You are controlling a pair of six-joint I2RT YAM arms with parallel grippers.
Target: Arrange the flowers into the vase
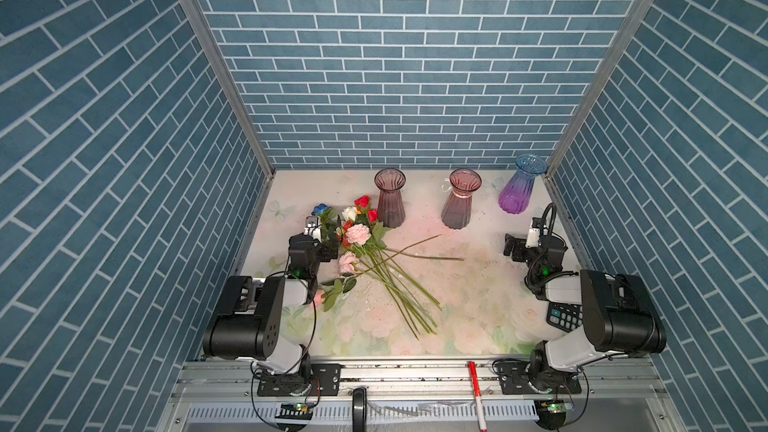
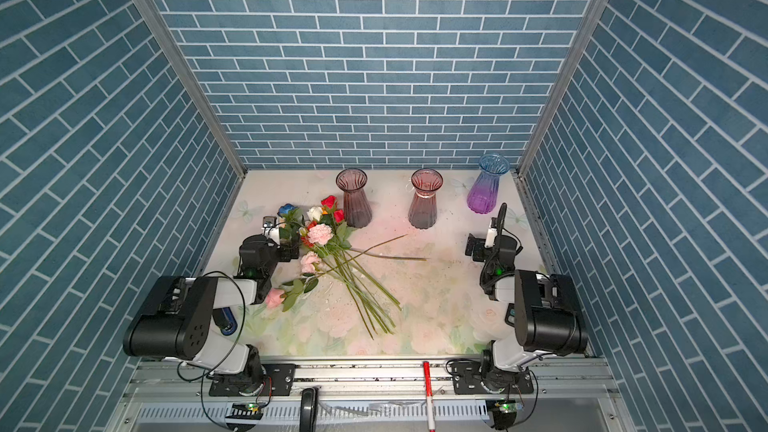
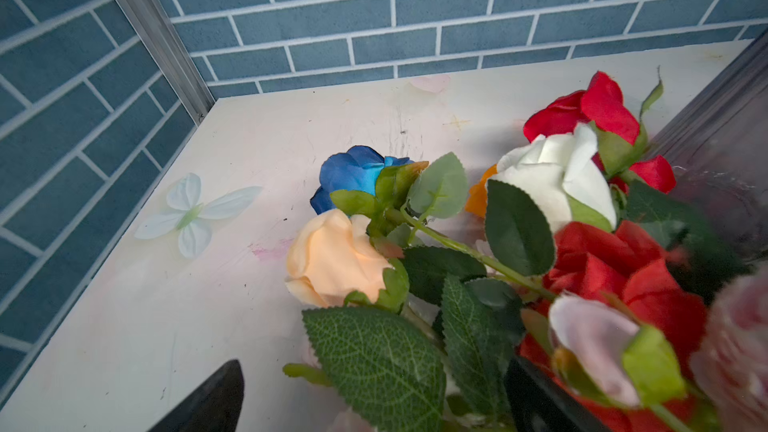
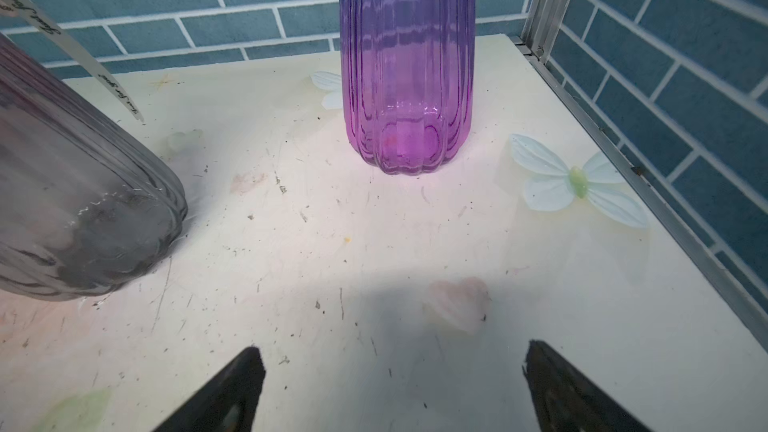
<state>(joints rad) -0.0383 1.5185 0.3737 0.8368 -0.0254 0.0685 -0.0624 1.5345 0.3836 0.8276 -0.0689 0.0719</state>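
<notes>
The desk point(image 1: 478, 284) carries a dark vase point(image 1: 390, 201), a pink vase point(image 1: 459, 201) and a purple vase point(image 1: 519, 189), all upright along its back. The flowers point(image 1: 365, 251) lie heaped left of centre, blooms beside the dark vase. The left gripper point(image 3: 374, 371) is released, jaws wide over their leaves. The right gripper point(image 4: 392, 351) is released and empty, near the purple vase.

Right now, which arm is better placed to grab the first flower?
Left. The left hand, open, sits right at the flowers, leaves between its fingers in the wrist view. The right hand, also open, faces the purple vase on the opposite side, with no flower near it.
</notes>
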